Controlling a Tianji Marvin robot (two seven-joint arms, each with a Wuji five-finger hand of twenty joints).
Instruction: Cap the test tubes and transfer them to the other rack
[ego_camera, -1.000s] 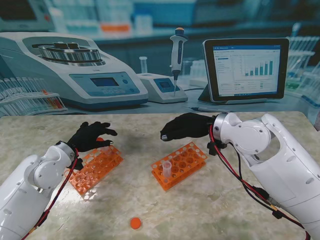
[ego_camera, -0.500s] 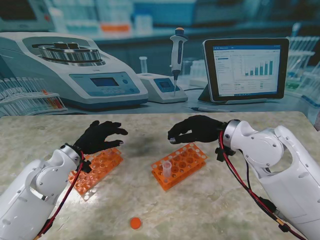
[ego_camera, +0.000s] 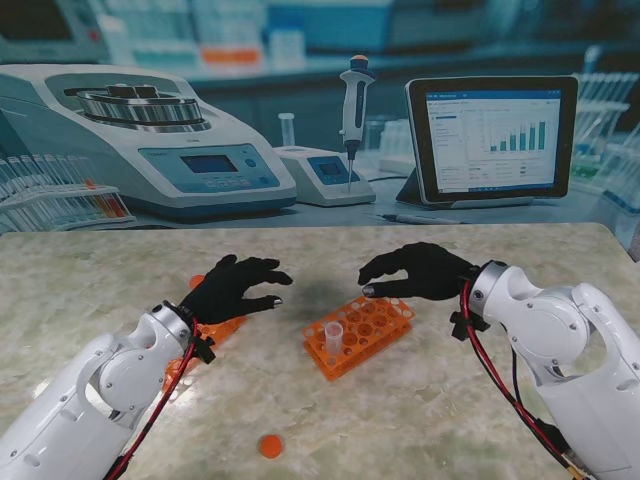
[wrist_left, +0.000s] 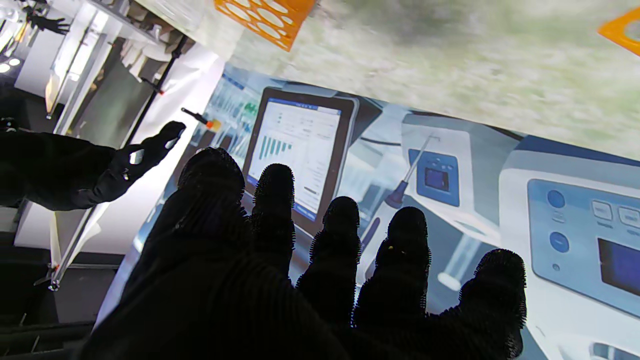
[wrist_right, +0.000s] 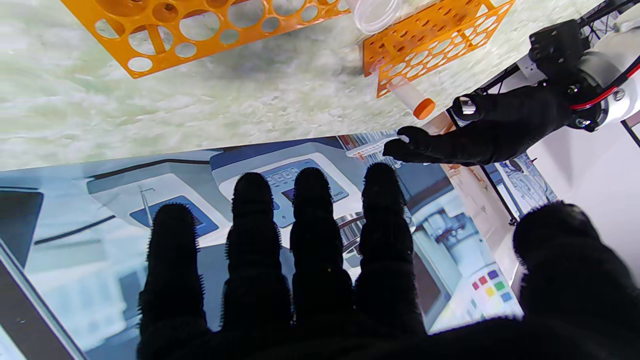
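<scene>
Both black-gloved robot hands hover empty, fingers spread: the left hand (ego_camera: 237, 288) over one orange perforated plastic rack (ego_camera: 215, 331), the right hand (ego_camera: 420, 271) above the other rack (ego_camera: 375, 321), where an uncapped clear test tube (ego_camera: 333, 334) stands; a loose round orange cap (ego_camera: 270, 446) lies on the marbled table (ego_camera: 420, 400), nearer to me.

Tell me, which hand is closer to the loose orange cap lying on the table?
The left hand. The orange cap lies nearer to me than both hands, almost straight under the left hand's fingers in the stand view, while the right hand hovers farther right, above the middle rack.
</scene>
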